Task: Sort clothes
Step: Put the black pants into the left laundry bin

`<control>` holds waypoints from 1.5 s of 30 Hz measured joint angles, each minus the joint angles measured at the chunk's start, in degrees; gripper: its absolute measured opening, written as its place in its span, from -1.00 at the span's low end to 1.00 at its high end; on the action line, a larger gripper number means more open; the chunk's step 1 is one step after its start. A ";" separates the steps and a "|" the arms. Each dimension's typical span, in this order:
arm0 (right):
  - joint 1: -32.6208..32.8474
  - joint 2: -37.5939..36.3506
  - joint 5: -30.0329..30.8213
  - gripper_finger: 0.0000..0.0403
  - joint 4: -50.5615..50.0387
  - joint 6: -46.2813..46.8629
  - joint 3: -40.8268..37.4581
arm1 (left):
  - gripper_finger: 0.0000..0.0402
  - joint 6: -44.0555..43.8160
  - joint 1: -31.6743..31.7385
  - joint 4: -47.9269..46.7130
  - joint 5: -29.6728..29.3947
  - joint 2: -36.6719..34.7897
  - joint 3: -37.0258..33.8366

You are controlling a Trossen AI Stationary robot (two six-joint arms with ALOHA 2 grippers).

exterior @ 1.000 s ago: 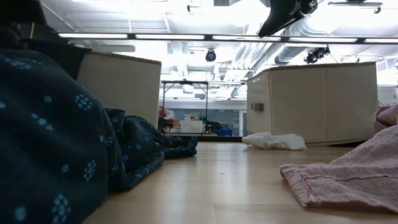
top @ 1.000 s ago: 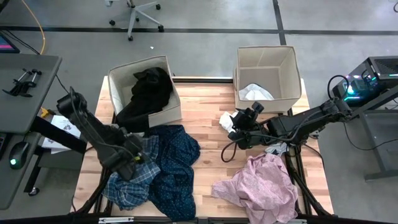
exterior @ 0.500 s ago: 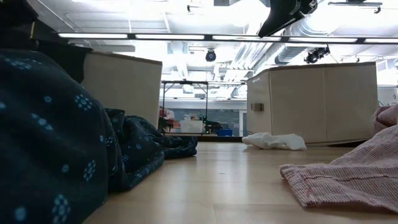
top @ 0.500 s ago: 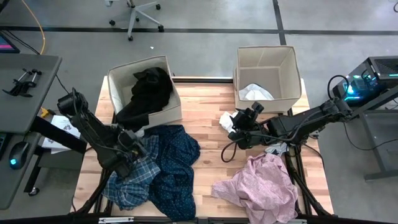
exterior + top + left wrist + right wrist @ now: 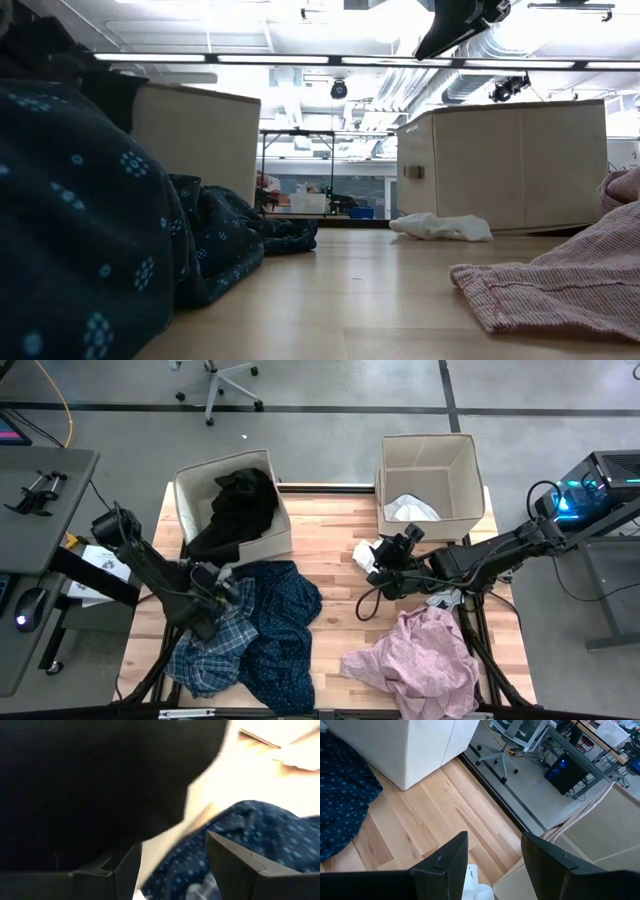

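Observation:
A black garment (image 5: 240,510) lies in the left beige box (image 5: 182,485), and its lower part hangs over the box's near wall. In front of the box lie a blue-white plaid shirt (image 5: 205,655) and a dark navy patterned shirt (image 5: 285,630). A pale pink garment (image 5: 420,660) lies near right. A white sock (image 5: 363,552) lies on the table by the right box (image 5: 430,450), which holds a white piece (image 5: 410,510). My left gripper (image 5: 228,582) stands open between the black garment and the navy shirt (image 5: 260,835). My right gripper (image 5: 385,565) hangs open beside the white sock.
Small pale socks (image 5: 440,598) lie under the right arm. The two boxes stand along the far edge with bare wood (image 5: 335,530) between them. A desk (image 5: 40,490) stands left of the table, and electronics (image 5: 600,480) stand to its right.
My left gripper has moved a little toward the table's far edge and the left box, above the plaid shirt. The right arm has kept still.

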 joint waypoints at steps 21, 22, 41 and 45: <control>-0.01 0.00 0.04 -0.15 0.01 0.02 0.00 | -0.11 20.80 12.11 -3.90 -6.75 0.02 7.37; 0.00 0.00 0.04 -0.15 0.01 0.02 0.00 | -0.14 21.20 12.11 -6.25 -6.62 0.02 8.38; 0.00 -0.04 0.24 -0.15 0.47 0.04 0.00 | -0.53 53.51 17.78 -12.41 -7.71 -6.75 22.54; 0.02 -0.04 0.22 -0.15 0.49 0.04 0.00 | -0.54 62.61 20.11 -12.41 -7.86 -10.24 26.39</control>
